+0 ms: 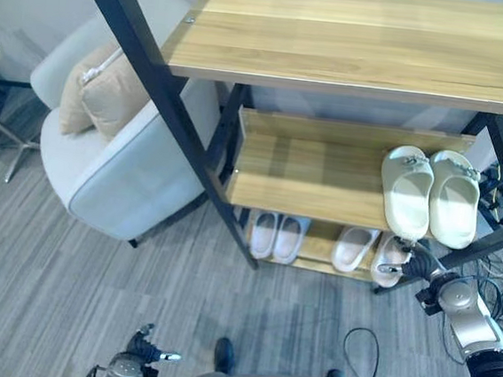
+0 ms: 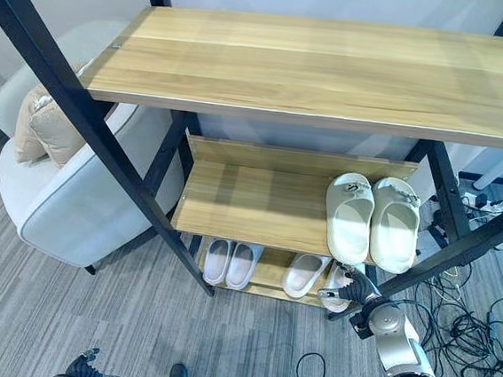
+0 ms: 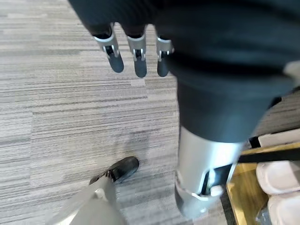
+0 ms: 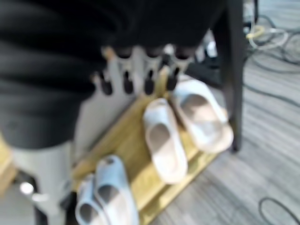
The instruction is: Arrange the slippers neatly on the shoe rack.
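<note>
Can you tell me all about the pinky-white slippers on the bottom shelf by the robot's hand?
The pair of pale pinkish-white open-toe slippers looks soft and foamy, each with one wide strap. They lie flat, soles down, on the lowest wooden shelf of the black-framed rack, next to the pale bluish pair. They are not quite parallel, and the outer one overhangs the shelf's front edge. The robot's right hand hovers above them, fingers straight, holding nothing.

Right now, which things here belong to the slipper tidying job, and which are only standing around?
Belonging to the job:
shoe rack
green slippers, middle shelf
pale pair, bottom shelf
beige pair, bottom shelf
right hand, open beside the beige pair
left hand, low, open

Standing around:
armchair
cushion
</note>
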Tool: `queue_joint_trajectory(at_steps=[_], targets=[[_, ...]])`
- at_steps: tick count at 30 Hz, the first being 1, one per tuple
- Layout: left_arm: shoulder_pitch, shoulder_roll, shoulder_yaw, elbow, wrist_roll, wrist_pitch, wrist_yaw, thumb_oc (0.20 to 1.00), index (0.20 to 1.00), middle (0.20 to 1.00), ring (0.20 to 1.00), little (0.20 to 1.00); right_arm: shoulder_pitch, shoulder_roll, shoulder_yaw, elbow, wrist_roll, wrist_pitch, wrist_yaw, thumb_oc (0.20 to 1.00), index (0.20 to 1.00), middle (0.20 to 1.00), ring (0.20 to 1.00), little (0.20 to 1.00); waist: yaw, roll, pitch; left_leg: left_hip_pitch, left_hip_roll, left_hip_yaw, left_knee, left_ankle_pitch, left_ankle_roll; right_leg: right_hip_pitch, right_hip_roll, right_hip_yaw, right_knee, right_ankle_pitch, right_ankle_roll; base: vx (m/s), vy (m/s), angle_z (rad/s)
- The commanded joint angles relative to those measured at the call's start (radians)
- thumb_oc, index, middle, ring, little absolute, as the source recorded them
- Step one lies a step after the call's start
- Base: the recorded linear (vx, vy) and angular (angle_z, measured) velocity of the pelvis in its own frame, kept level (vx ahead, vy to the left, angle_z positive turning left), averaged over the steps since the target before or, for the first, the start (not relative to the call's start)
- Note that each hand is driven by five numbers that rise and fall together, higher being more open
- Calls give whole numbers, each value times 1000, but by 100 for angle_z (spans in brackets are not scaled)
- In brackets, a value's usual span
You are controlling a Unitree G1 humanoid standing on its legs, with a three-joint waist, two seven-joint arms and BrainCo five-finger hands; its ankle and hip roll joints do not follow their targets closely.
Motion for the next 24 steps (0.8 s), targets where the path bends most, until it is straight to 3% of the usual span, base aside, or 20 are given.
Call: queue_joint_trajectory(at_steps=[1,14,24], targets=[[18,42,48,3,26,16,-1,1000,1000,1000,1000,1000,-69,-47,-24,52,-19,-35,-18,1000,1000,1000,1000,1000,21,-53,-13,-27,10,-64,4,-16,14,-67,-39,14,-22,128,44,0,0,0],[24,31,19,93,52,19,7,1000,1000,1000,1000,1000,-103,-60,-8,101,-26,-39,-12,1000,1000,1000,1000,1000,19,-50,-50,-13,8,-61,4,-24,15,-59,-36,10,-22,127,40,0,0,0],[-14,5,-39,203,87,23,7,1000,1000,1000,1000,1000,-35,51,10,260,18,-116,-53,1000,1000,1000,1000,1000,12,-54,-83,7,8,-64,4,-31,14,-41,-31,10,-22,125,38,0,0,0]])
